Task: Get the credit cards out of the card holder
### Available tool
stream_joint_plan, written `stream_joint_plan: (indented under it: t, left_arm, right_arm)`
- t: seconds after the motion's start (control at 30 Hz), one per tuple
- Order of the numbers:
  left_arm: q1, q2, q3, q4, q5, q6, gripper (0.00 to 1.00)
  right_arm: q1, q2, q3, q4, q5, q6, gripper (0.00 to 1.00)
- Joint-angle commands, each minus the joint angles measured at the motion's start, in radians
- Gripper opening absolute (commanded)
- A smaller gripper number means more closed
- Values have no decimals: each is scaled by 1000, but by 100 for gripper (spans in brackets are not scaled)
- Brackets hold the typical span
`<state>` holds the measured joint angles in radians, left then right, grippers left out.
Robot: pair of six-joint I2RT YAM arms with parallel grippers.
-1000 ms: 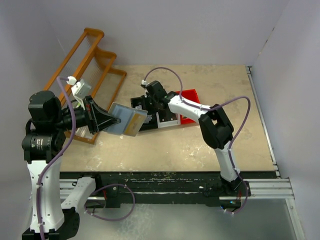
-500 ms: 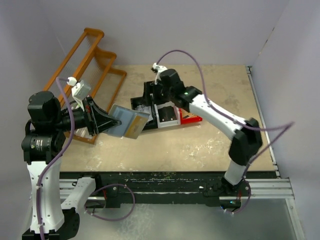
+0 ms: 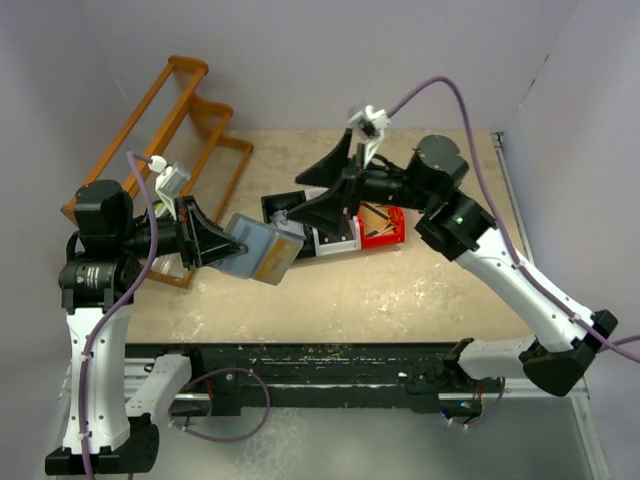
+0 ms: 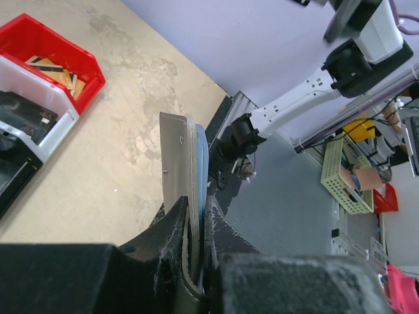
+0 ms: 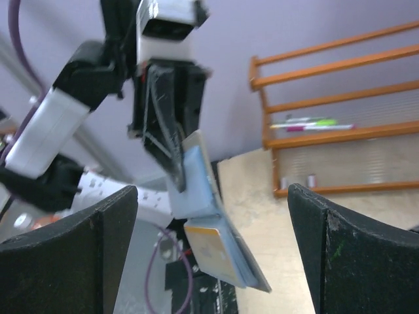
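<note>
— Left side first. Logged what?
— Found the left gripper [image 3: 215, 243] pinched nearly closed on the holder [image 3: 255, 245], clamping its left end. Held it clear of the table [image 3: 400, 290], out in front of the rack [image 3: 170, 110].
— Lay of the holder?
— Recorded the long axis running left to right out of the jaws, with the free end tipped toward the near edge. Hung open, showing an orange-faced card [image 3: 272, 262] at that free end.
— And further right?
— Noted the right gripper [image 3: 322, 192] spread wide, gripping nothing. Sat right of the holder and a little farther back, above the bins [image 3: 398, 235], fingers aimed left at it. Near, but apart.
— Pose?
— Observed the left arm [image 3: 100, 260] bent, wrist pointing rightward. Observed the right arm [image 3: 500, 270] raised and reaching leftward. Judged it the only free one, so best brought onto the card's exposed end from the right, along that axis.
</note>
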<state>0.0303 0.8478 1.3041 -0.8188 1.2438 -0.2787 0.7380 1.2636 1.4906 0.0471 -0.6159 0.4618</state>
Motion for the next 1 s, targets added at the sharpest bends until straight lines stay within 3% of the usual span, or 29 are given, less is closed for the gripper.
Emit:
stream_joint_plan:
  t: [0.0,0.13,0.33,0.43,0.57,0.6,0.67,0.7,0.77,0.87,0.97]
  left_arm:
    - [-4,2,-8,70,113,-21,4]
    - [-4,-1,-19,69,161,-13,4]
    - [-4,10,-7,2,209,66,4]
    - [-4,22,7,-29,222,104,4]
    - [-4,34,28,-61,220,141,4]
    - [-4,36,30,-62,220,143,5]
    - [-4,34,31,-61,217,144,9]
    - [-4,34,32,-60,212,144,15]
    - [-4,30,33,-55,198,141,44]
    - [-4,13,29,-33,182,121,71]
    - [-4,-29,-9,75,162,25,77]
  right_arm:
    - [87,77,33,11,-178,-39,97]
    - [148,137,94,-60,-205,-104,96]
    - [170,195,144,-120,-281,-135,80]
    - [175,208,139,-121,-318,-137,57]
    - [176,212,125,-123,-311,-130,6]
    - [175,210,120,-118,-301,-122,0]
    - [176,199,104,-91,-285,-94,0]
    - [176,189,91,-64,-276,-64,0]
    - [171,158,50,21,-229,-2,0]
    - [170,92,-53,203,-89,114,0]
    - [170,-4,-228,494,63,275,0]
